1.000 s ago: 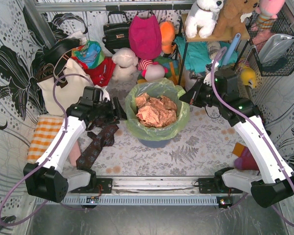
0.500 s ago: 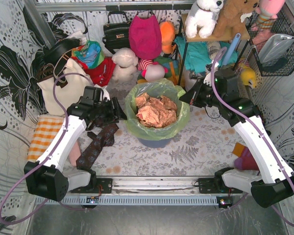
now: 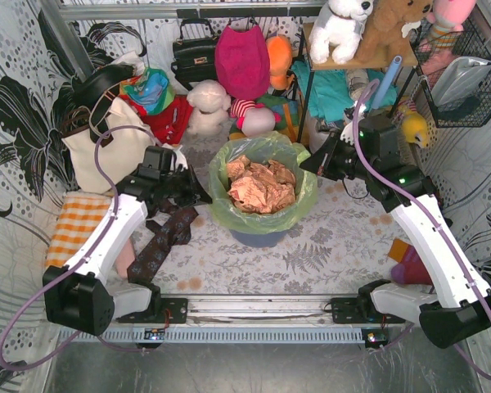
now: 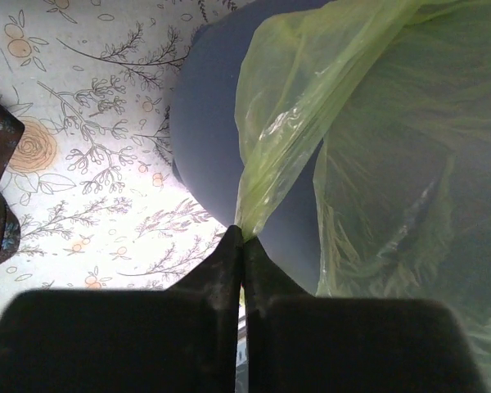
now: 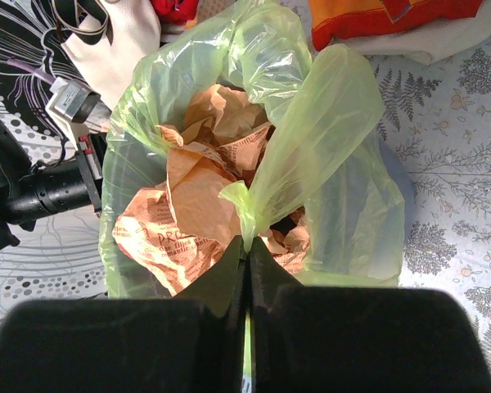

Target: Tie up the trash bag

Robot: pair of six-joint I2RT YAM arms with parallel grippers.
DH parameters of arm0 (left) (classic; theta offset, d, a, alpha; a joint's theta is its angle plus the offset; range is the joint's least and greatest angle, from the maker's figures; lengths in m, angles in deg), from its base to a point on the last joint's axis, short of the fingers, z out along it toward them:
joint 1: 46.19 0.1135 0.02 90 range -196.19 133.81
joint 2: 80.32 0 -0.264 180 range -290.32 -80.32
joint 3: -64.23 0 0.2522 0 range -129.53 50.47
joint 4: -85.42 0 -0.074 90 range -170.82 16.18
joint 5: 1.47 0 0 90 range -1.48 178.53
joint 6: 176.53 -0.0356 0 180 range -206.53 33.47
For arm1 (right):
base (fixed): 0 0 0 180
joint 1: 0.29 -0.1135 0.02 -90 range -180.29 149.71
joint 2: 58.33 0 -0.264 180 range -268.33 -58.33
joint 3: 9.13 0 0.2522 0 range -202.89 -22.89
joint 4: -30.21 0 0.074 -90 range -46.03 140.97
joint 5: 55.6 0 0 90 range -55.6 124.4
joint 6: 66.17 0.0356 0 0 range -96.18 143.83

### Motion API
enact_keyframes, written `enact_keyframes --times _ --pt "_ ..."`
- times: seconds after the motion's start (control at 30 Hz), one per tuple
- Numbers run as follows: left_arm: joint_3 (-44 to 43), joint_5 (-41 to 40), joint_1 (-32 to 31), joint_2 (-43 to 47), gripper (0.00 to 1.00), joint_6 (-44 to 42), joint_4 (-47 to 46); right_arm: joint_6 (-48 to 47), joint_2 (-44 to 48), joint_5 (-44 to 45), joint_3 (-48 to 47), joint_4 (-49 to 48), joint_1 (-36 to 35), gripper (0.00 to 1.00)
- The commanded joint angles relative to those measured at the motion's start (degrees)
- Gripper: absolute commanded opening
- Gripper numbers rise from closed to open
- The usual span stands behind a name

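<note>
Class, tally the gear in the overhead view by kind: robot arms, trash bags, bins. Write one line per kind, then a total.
Robot arms: 2 (left arm, right arm)
Trash bags: 1 (trash bag)
Bins: 1 (bin)
Total: 4

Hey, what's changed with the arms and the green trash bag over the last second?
The left pincer has closed, pinching a fold of the trash bag at its left rim, beside the bin; its arm barely shifted. The right pincer stays shut on the bag's right rim. The bag, the crumpled paper and the bin sit where they were.
</note>
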Motion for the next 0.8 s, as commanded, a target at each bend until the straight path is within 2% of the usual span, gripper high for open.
enact_keyframes --times 0.0,0.03,0.37,0.53,0.77 --pt "-3.12 -0.42 -0.39 0.22 0.02 -1.34 0.51 0.32 1.55 0.97 0.36 0.31 0.29 0.0" --pt "-4.0 -0.39 -0.41 0.54 0.0 -1.63 1.44 0.32 1.59 0.99 0.34 0.41 0.27 0.0" --pt "-13.19 -2.61 -0.38 5.12 0.0 -1.74 8.6 0.63 1.25 -0.1 -0.9 -1.86 0.29 0.0" --pt "-19.05 -1.34 -0.37 5.28 0.0 -1.48 11.06 0.17 -0.06 -1.37 -3.27 -2.17 0.26 0.0" --pt "-26.14 -1.21 -0.36 3.52 0.0 -2.07 13.62 1.48 -0.95 -4.88 -5.16 -7.43 0.26 0.0"
